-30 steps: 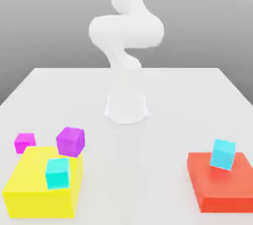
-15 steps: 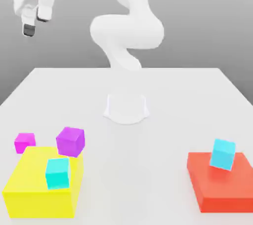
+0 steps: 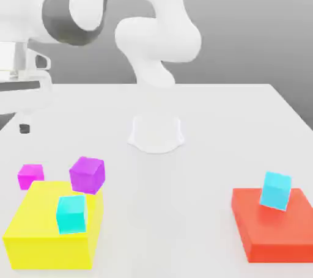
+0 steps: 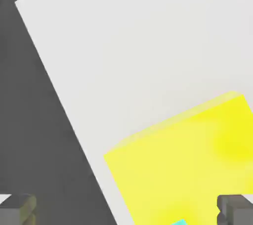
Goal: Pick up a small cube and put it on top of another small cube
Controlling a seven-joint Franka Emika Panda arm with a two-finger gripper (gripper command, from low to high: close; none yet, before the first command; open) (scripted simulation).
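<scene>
Exterior view: small cube (image 3: 30, 176) bright magenta-pink, plain-faced, beside the yellow block (image 3: 53, 225).

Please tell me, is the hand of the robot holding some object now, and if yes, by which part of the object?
Nothing is held: the hand is open, with no object between its fingers.

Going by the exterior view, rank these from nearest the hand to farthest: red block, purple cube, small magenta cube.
1. Small magenta cube: below the hand, at the exterior view's left.
2. Purple cube: by the yellow block's corner.
3. Red block: across at the exterior view's right.
</scene>
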